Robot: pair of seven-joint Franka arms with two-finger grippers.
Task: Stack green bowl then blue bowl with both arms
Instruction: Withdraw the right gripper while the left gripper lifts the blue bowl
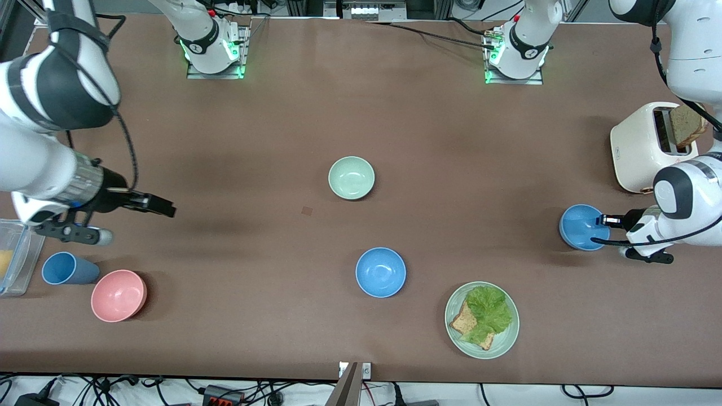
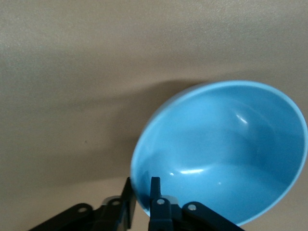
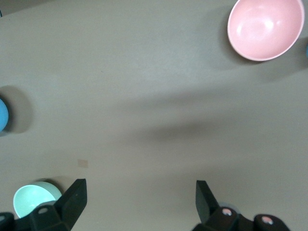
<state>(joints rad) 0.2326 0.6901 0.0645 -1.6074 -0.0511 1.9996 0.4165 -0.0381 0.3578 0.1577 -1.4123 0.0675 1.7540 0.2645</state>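
The green bowl (image 1: 351, 177) sits alone at mid-table; it also shows in the right wrist view (image 3: 34, 199). One blue bowl (image 1: 381, 272) rests nearer the front camera than the green bowl. A second blue bowl (image 1: 581, 226) is at the left arm's end, tilted, with my left gripper (image 1: 604, 220) closing on its rim. In the left wrist view my left gripper (image 2: 142, 195) straddles that blue bowl's rim, one finger inside and one outside. My right gripper (image 1: 163, 208) is open and empty over bare table at the right arm's end; it also shows in the right wrist view (image 3: 139, 197).
A pink bowl (image 1: 118, 295) and a blue cup (image 1: 65, 268) stand at the right arm's end, by a clear container (image 1: 14, 256). A pale-green plate (image 1: 507, 338) with bread and lettuce lies near the front edge. A white toaster (image 1: 646, 146) stands at the left arm's end.
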